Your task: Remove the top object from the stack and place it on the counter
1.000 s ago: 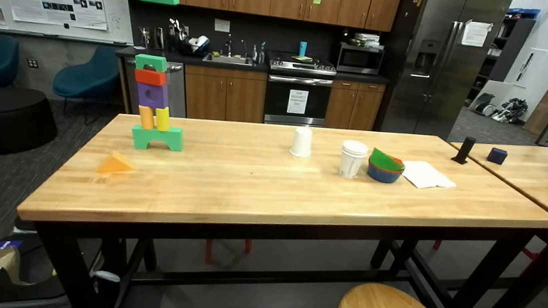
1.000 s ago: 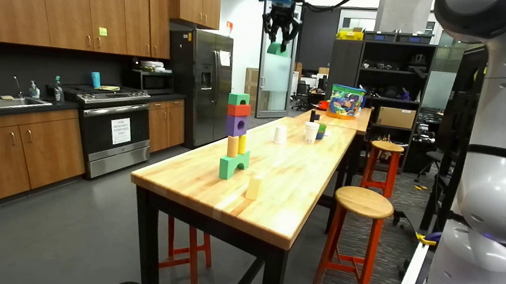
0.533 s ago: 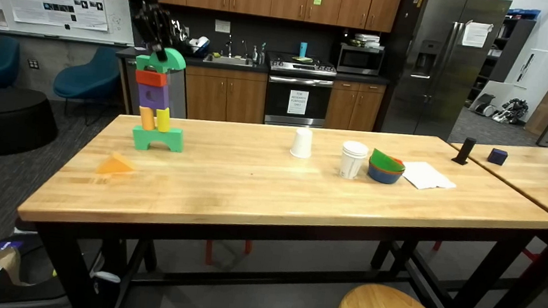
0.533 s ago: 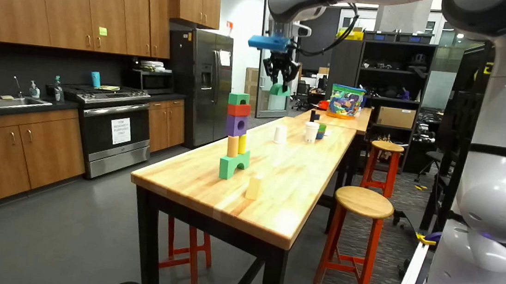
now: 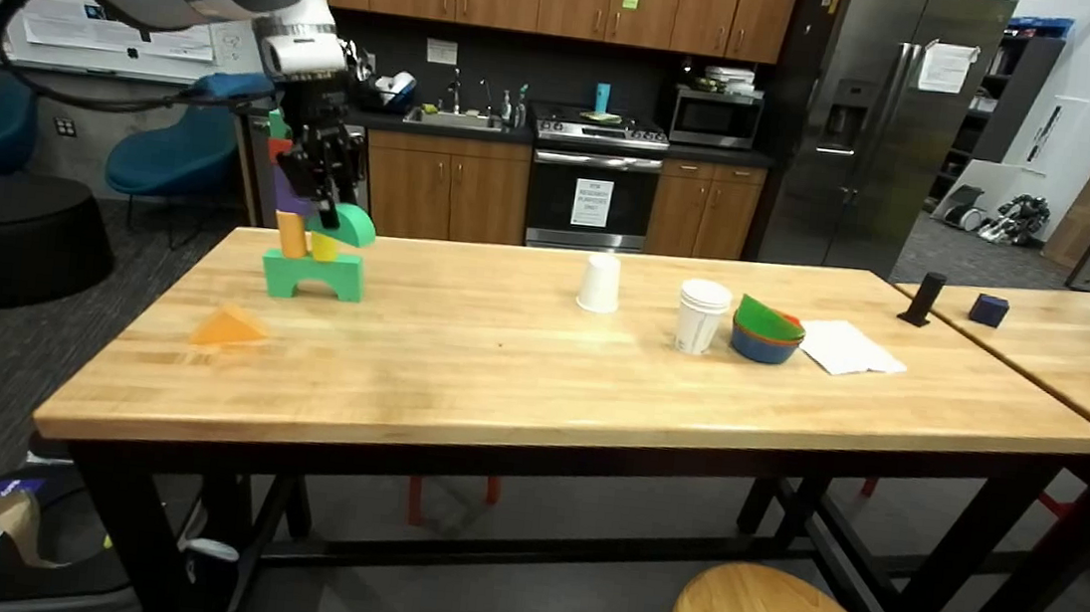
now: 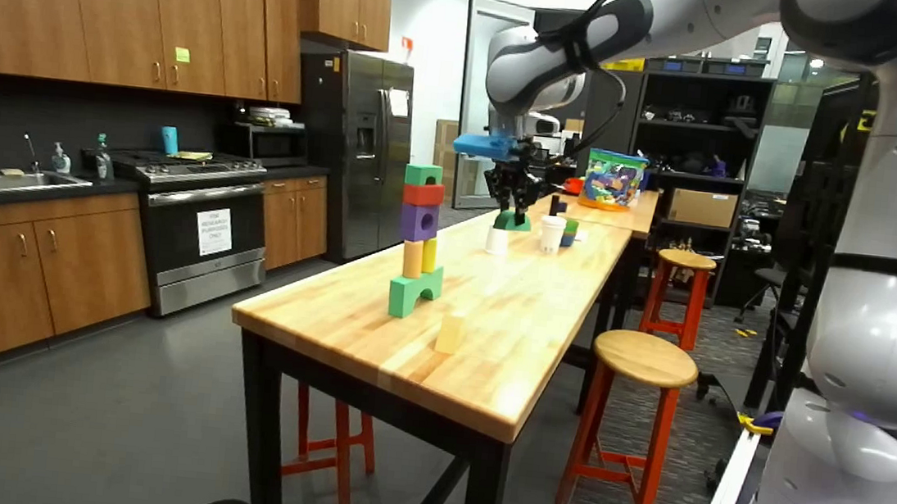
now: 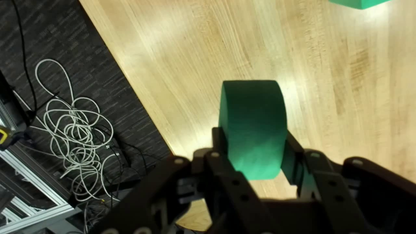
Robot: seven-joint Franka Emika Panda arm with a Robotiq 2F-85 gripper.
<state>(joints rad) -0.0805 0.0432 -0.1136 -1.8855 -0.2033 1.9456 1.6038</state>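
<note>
The top object, a green half-round block, is held between the fingers of my gripper. It also shows in an exterior view and fills the middle of the wrist view. My gripper is shut on it, flat side down, in the air above the counter. The stack stands upright on its green arched base, with yellow and orange pillars, purple, red and green blocks above. In an exterior view my gripper and arm partly hide the stack's upper blocks.
An orange wedge block lies near the stack. An upside-down white cup, stacked white cups, nested bowls and a napkin are farther along the counter. A green block corner shows in the wrist view.
My gripper has come down with the green half-round block in it, from high above to closer over the counter. More of the arm has come into view. The stack has not moved.
</note>
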